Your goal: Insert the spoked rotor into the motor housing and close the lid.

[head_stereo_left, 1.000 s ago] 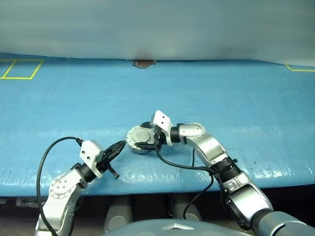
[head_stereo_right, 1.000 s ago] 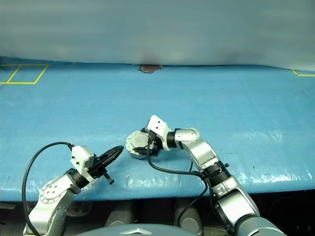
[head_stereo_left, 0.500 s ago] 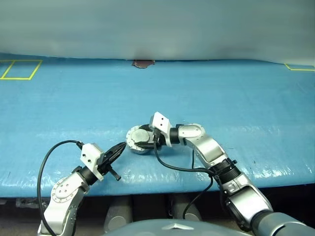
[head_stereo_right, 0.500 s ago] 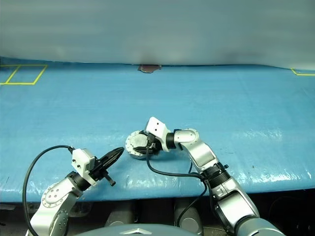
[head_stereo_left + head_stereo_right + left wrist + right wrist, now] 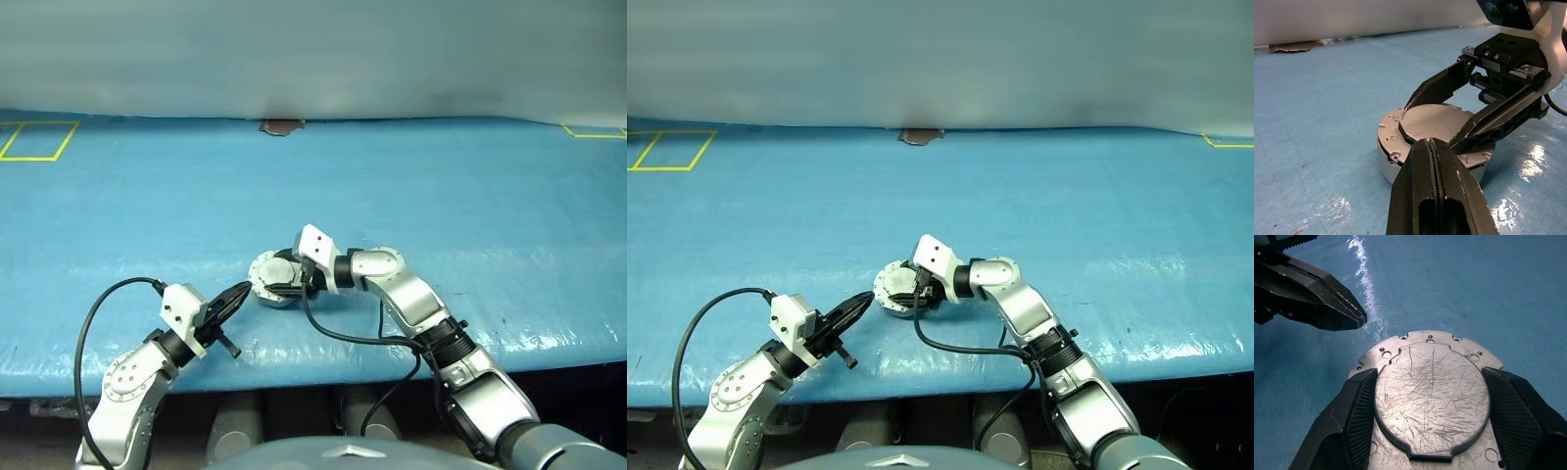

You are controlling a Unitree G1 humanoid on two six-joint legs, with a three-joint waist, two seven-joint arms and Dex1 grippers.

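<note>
Lid (image 5: pixel 1432 394) down, the motor housing (image 5: pixel 1388 164) sits on the blue tabletop (image 5: pixel 441 196) as a low round silver drum, and the rotor is out of sight, presumably already inside. The lid's raised centre disc lies flat and level, directly between the two fingers of the right claw (image 5: pixel 1430 431). One finger (image 5: pixel 1359 411) stands against one side of that disc and the other against the opposite side, at or very near its edge; whether they press it I cannot tell. So the right claw is partly spread, spanning the raised centre of the lid from above and behind, with the housing straight ahead of it and just below.

From the head views the right claw (image 5: pixel 284 284) reaches in from the housing's right, angled slightly downward. The left claw (image 5: pixel 235 299) is pinched together, holding nothing, and its tip points at the housing's near left flank from just beside it, apart from the metal by a narrow strip of tabletop.

Being round, the housing has no long axis to line up with. What matters, I'd judge, is that the right claw is the one already over the lid, so any final press or release falls to it, while the left is placed to steady the housing from the side.
</note>
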